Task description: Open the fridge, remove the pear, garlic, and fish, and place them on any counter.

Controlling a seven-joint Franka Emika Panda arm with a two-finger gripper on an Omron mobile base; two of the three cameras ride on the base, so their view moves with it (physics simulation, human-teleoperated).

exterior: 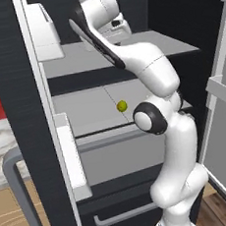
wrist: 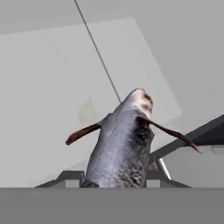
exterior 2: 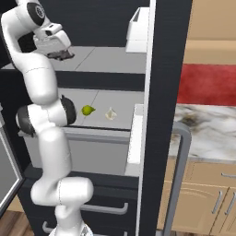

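A: What is shown in the left base view?

B: The fridge [exterior: 14,95] is seen with its doors swung open. The white arm [exterior: 158,80] is reached up to the upper grey shelf [exterior: 74,57], but the gripper itself is hidden behind the wrist, so its jaws cannot be judged from here. The pear [exterior: 121,105] is seen lying on the lower shelf [exterior: 85,108], just left of the arm's elbow and apart from it.

A: And in the right base view?

B: The gripper [exterior 2: 59,54] is held just over the upper shelf, with something dark beneath it; what that is cannot be told at this size. On the lower shelf the pear [exterior 2: 87,110] and the garlic [exterior 2: 110,114] are lying near each other, not touching. The counter [exterior 2: 207,129] is seen to the right, beyond the open door.

A: What is added by the hand view?

B: The fish [wrist: 122,144], grey with thin brown fins spread to both sides, is clamped between the two fingertips [wrist: 72,177], its head pointed away from the camera. The grey shelf surface is seen behind it.
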